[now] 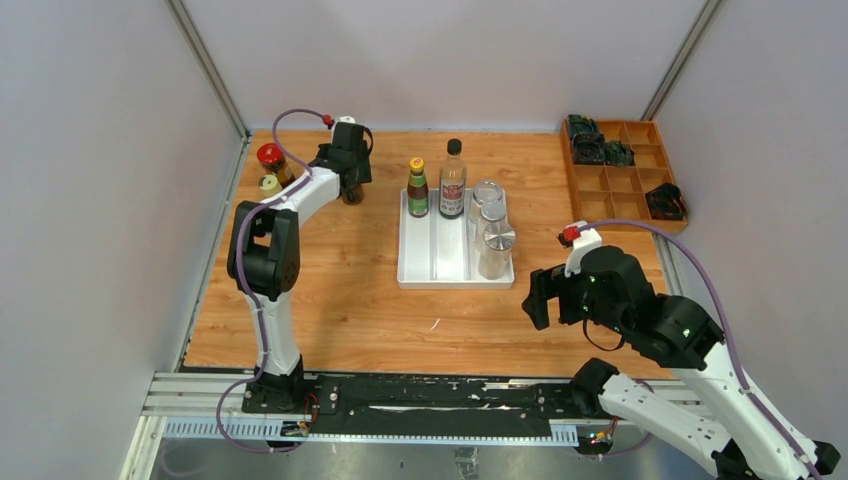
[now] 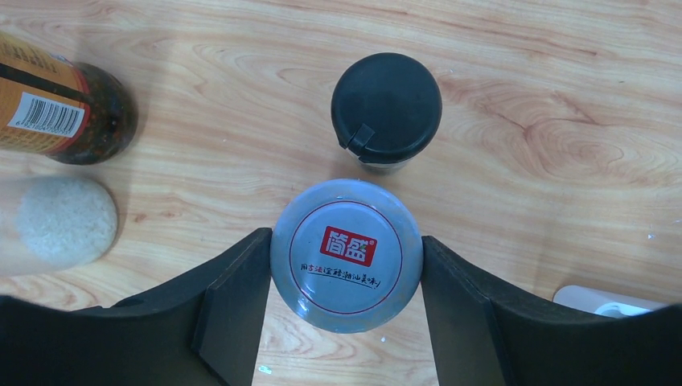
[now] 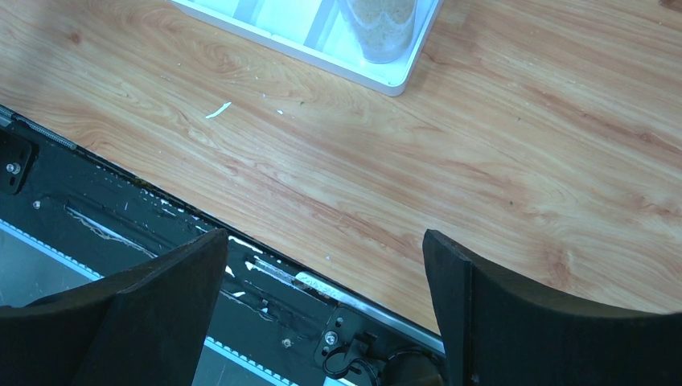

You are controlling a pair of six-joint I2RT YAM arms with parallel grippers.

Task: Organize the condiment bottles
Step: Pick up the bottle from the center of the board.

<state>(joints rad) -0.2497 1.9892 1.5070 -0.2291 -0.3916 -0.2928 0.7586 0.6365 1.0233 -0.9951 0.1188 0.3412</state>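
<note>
We're out to the left of the white tray (image 1: 405,280), by its far corner, and the left gripper (image 2: 344,245) sits over a grey-lidded jar (image 2: 346,281) with a red label on top. The fingers (image 2: 233,314) bracket it on both sides. There's no gap we can see, but we can't tell whether they're pinching it.

The trouble spot is the black-capped shaker (image 2: 386,108), which stands right against the jar on its side away from the wrist. Any tilt or sideways drag on the lift could topple it. A round jar could also slip if the squeeze lands off-centre.

The red-lidded jar (image 1: 270,155) and a pale one (image 1: 268,183) wait further left of the tray.

Inside the tray the yellow-capped bottle (image 1: 418,188) crowds the free lane, so a careless set-down could bump it.

The right gripper (image 3: 326,241) hangs spread wide and empty off the tray's near-right corner.
</note>
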